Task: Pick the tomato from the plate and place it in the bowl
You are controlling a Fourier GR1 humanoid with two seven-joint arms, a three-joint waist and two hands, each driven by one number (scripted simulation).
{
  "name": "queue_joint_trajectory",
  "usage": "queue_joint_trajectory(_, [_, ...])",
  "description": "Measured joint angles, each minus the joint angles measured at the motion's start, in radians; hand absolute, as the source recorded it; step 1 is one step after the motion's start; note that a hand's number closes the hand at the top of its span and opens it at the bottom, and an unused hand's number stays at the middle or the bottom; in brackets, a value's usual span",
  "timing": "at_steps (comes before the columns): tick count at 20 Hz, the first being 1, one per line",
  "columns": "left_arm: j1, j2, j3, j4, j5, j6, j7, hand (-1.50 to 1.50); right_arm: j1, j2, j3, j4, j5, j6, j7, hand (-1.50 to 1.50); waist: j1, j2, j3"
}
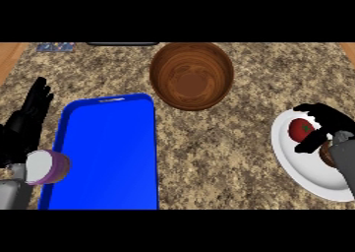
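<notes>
Head view of a speckled brown granite surface [231, 142]. The landmark is the round brown wooden bowl [192, 75], which stands near the far edge of the surface with nothing inside it.

Right of the bowl and nearer the viewer lies a round white plate [300, 170], cut off by the view's right edge. On the part of the plate closest to the bowl rests the red tomato [301, 129] with its green stem spot showing. The black right hand [326, 123] arches over the tomato from the side away from the bowl: its fingers curl across the top and a lower finger hooks beneath, so the hand is partly closed around the tomato, though whether it actually touches it cannot be told. The tomato sits on the plate, well apart from the bowl. A dark brown object [326, 153] lies on the plate just behind the hand, mostly hidden by the grey forearm.

Left of the bowl and nearer the viewer lies a bright blue rectangular tray [107, 152] with rounded corners. Beyond the tray, farther from the bowl, the black left hand [24, 129] rests with fingers straight and pointing up. A halved purple onion [47, 166] is at the left hand, beside the tray's near-left edge.
</notes>
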Motion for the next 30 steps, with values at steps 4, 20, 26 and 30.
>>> queue_joint_trajectory(4, [0.011,-0.008,0.010,-0.017,-0.003,-0.015,0.006,0.00,-0.028,0.013,-0.012,0.048,0.024,-0.003,-0.061,1.50,-0.001,-0.003,-0.005])
queue_joint_trajectory(20, [-0.044,-0.037,-0.011,0.000,-0.035,-0.038,0.020,0.00,-0.239,0.325,0.095,0.136,0.205,-0.200,0.054,1.50,0.069,0.001,-0.009])
queue_joint_trajectory(26, [-0.092,-0.064,-0.062,0.020,-0.048,-0.047,0.017,0.00,-0.458,0.461,0.266,0.146,0.206,-0.280,0.321,1.50,0.143,0.015,-0.004])
queue_joint_trajectory(30, [-0.111,-0.070,-0.075,0.033,-0.057,-0.043,0.020,0.00,-0.608,0.487,0.375,0.140,0.200,-0.332,0.505,1.50,0.148,0.012,-0.003])
